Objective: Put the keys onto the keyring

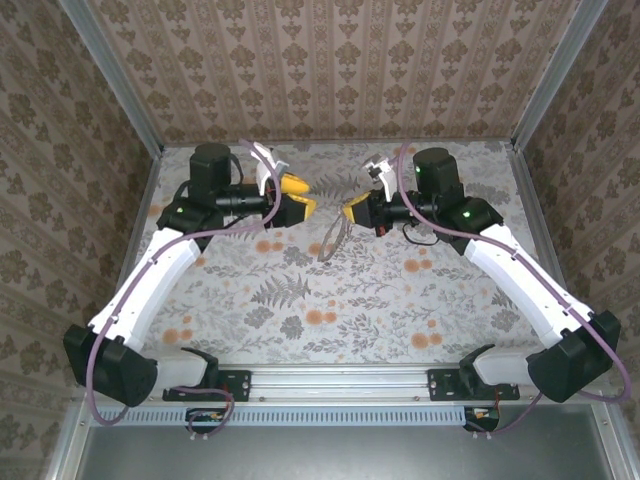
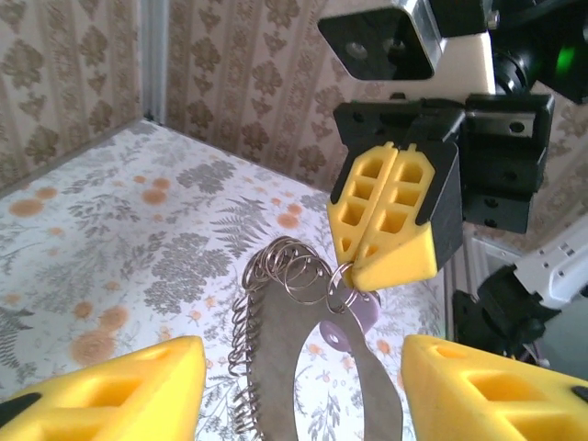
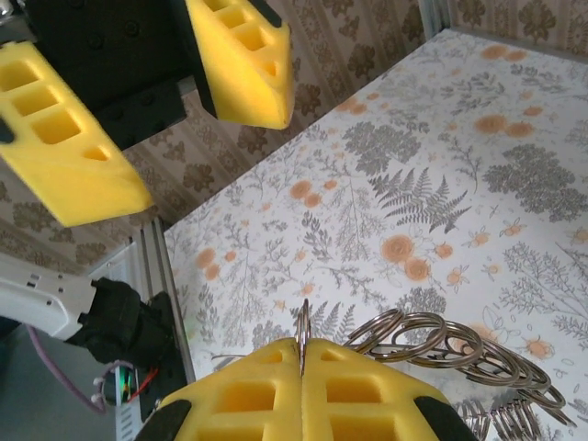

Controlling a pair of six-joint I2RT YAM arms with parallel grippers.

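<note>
Left arm: stretched forward, forearm angled inward, left gripper (image 1: 310, 197) held up off the table (image 1: 400, 300) and pointing at its opposite number. Right arm: mirrored, right gripper (image 1: 350, 212) pointing back, tips of the two near each other but apart. Keyring (image 2: 272, 367): hanging below the right fingertips; from the left wrist, seen ahead of and in the gap between the left fingers (image 2: 110, 386), clear of both. Rings (image 2: 241, 360): jagged string down one side of the loop, with small wire rings (image 2: 292, 265) bunched at the top just beside the right tips. Left fingers: roughly half spread, gripping nothing, touching nothing. Right fingers (image 3: 367, 395): pressed fully together, pinching a thin wire edge at the seam. Looks like the keyring itself, hard to confirm.
</note>
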